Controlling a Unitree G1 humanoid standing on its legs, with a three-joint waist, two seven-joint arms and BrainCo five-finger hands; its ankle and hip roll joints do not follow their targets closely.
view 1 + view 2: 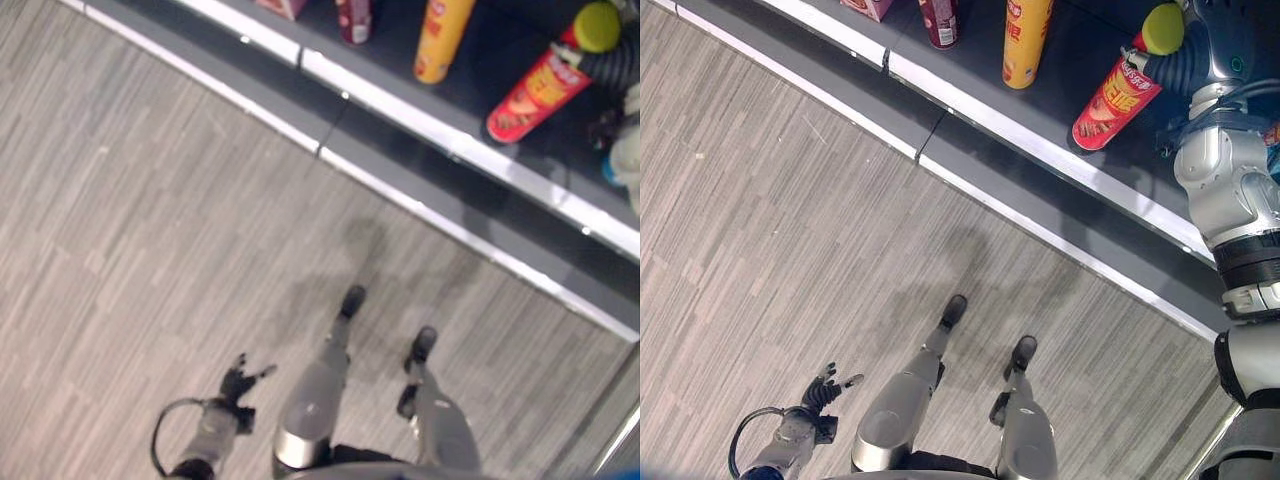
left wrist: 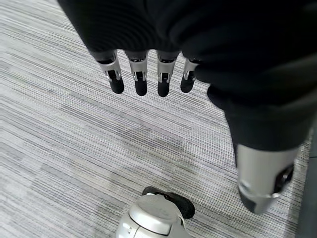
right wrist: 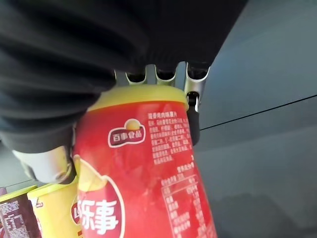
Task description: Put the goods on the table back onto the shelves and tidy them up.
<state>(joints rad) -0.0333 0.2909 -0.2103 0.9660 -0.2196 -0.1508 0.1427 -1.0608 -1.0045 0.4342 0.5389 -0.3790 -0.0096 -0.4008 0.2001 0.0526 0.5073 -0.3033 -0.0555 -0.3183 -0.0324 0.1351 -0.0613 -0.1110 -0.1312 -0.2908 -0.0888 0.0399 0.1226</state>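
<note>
Wood-grain floor (image 1: 150, 250) is lying open before the dark shelf (image 1: 1090, 60), where the right hand (image 1: 1180, 62) is gripping a red canister (image 1: 1112, 100) beside a yellow canister (image 1: 1025, 40); the left hand (image 2: 148, 79) is hanging straight-fingered over the floor.

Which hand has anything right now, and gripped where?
The right hand is curled round the red chip can at its yellow-lidded top end, over the shelf. The left hand hangs open, holding nothing.
</note>
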